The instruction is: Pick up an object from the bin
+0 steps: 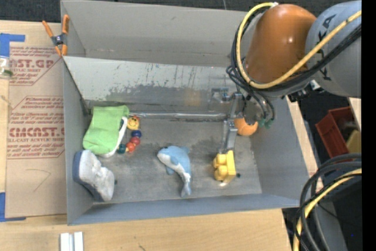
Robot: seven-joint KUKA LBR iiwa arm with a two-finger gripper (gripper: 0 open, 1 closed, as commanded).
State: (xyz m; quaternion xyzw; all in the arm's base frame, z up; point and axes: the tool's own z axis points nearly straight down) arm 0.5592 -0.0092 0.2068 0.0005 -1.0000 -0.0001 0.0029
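The arm reached into the bin from 3 o'clock, its orange-covered wrist hanging over the right wall. The gripper pointed down at the right part of the floor, and its tip ended at the top edge of a yellow toy. Whether it touched the toy, and whether it was open or closed, could not be told from this angle.

The yellow toy was small and knobbly and lay on the floor at about 4 o'clock, near the front wall. At 1 o'clock from it, just beside the gripper's upper part, sat an orange ball. A blue dolphin lay at 9 o'clock from the yellow toy, apart from it, with its tail towards the front wall.

The other things lay well apart at the left end. A green cloth was bunched at 9 o'clock on the floor, and a string of coloured beads touched its right edge. A pale grey lump lay at 8 o'clock in the front left corner.
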